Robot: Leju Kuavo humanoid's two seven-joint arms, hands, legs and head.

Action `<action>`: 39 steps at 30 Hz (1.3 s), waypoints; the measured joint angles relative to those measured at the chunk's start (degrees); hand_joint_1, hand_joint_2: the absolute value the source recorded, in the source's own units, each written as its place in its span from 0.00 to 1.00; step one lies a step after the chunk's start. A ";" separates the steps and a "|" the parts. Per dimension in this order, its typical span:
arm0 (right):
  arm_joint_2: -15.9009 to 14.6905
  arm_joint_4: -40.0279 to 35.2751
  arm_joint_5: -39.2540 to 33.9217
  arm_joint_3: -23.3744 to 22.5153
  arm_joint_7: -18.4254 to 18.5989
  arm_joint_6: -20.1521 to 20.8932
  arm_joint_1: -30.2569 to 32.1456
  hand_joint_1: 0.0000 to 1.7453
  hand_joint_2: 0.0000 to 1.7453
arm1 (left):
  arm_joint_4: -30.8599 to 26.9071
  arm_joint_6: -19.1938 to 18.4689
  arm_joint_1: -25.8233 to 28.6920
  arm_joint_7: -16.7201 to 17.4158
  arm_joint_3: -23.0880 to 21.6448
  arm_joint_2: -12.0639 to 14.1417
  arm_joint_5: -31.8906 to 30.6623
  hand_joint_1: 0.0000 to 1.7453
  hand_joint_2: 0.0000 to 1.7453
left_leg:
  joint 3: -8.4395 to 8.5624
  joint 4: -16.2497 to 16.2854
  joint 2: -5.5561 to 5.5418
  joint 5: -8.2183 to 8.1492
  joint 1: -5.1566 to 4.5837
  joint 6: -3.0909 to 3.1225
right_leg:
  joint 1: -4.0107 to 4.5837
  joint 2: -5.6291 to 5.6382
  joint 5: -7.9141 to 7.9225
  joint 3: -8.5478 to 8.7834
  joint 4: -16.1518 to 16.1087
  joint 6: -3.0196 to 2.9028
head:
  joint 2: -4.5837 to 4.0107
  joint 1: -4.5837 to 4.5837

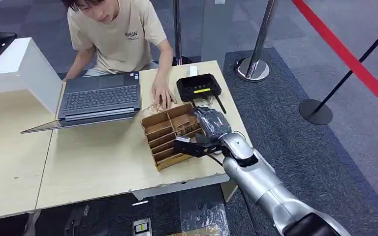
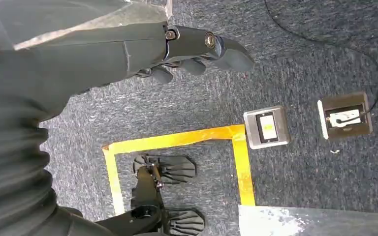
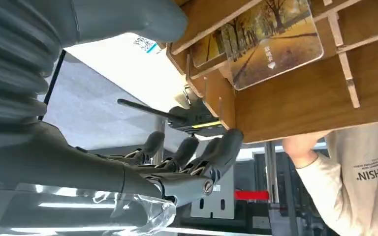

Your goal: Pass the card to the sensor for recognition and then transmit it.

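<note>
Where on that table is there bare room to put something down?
Bare wood lies between the laptop, the wooden organizer and the table's near edge. It is crowded around the black sensor, a person's hand and the right hand.

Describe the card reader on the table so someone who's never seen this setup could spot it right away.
On the pale wooden table, look at its far right corner, just beyond the wooden divided tray. The card reader is the flat black box with a yellow strip and a thin black antenna, unlike the grey laptop.

Empty robot hand (image 3: 187, 157) beside the wooden organizer (image 3: 295, 98) holding a card (image 3: 275, 44).
</note>
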 joint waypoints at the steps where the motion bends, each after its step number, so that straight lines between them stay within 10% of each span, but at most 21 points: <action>1: -0.02 -0.07 0.00 0.00 0.02 0.00 -0.01 0.30 1.00 | 0.00 0.00 0.00 0.00 0.00 0.00 0.00 0.00 1.00 | 0.00 0.00 0.00 0.00 0.00 0.00 | 0.00 0.00 0.00 0.00 0.00 0.00 | 0.00 0.00; 16: 0.17 -0.83 -0.11 -0.04 -0.13 1.55 -1.22 0.31 1.00 | -0.02 -0.52 -0.28 0.81 0.00 -0.15 -0.92 0.00 1.00 | -0.01 0.00 0.00 0.00 0.00 0.00 | 0.00 0.00 0.00 0.01 0.00 0.00 | 0.00 0.00; 20: 0.61 -0.70 -0.11 0.00 -0.20 2.21 -1.99 0.52 1.00 | -0.09 -0.57 -0.50 1.01 -0.02 -0.28 -1.11 0.00 1.00 | -0.01 0.00 -0.01 0.00 0.00 0.00 | 0.00 0.00 0.00 0.01 0.01 0.00 | 0.00 0.02; 21: 0.74 -0.52 -0.09 0.02 -0.30 2.21 -2.16 0.74 1.00 | -0.09 -0.57 -0.58 1.07 -0.02 -0.33 -1.16 0.00 1.00 | -0.01 0.00 -0.01 0.00 0.00 0.00 | 0.00 0.00 0.00 0.01 0.00 0.00 | 0.00 0.00; 39: 2.25 3.54 -0.68 0.13 -1.66 1.77 -4.21 0.40 1.00 | -0.26 -0.57 -1.16 1.84 -0.66 -1.09 -1.60 0.00 1.00 | -0.02 0.00 -0.01 0.00 0.00 0.00 | 0.00 0.00 0.00 0.00 0.00 0.00 | 0.00 0.02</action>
